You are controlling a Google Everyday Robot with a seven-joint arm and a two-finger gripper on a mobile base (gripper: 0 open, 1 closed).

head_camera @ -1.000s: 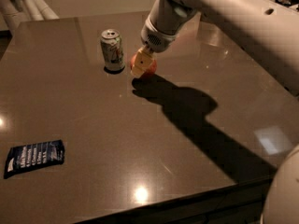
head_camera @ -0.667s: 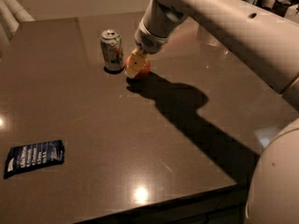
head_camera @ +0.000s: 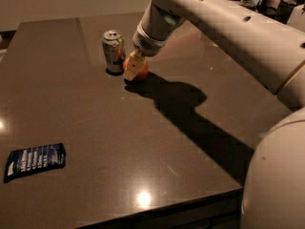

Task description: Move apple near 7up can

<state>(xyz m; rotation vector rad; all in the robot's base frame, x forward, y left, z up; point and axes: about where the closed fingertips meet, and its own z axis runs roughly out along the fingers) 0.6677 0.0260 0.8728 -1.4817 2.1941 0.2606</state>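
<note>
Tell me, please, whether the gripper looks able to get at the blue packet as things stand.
Probably not yet: the gripper is open on the apple beside the 7up can, at the far side of the table from the blue packet. Nothing stands between them, though.

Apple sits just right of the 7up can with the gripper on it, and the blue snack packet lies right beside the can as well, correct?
Not quite. The camera view shows the blue snack packet far from the 7up can, near the table's front left corner. The rest holds: the apple sits just right of the can, with the gripper on it.
</note>
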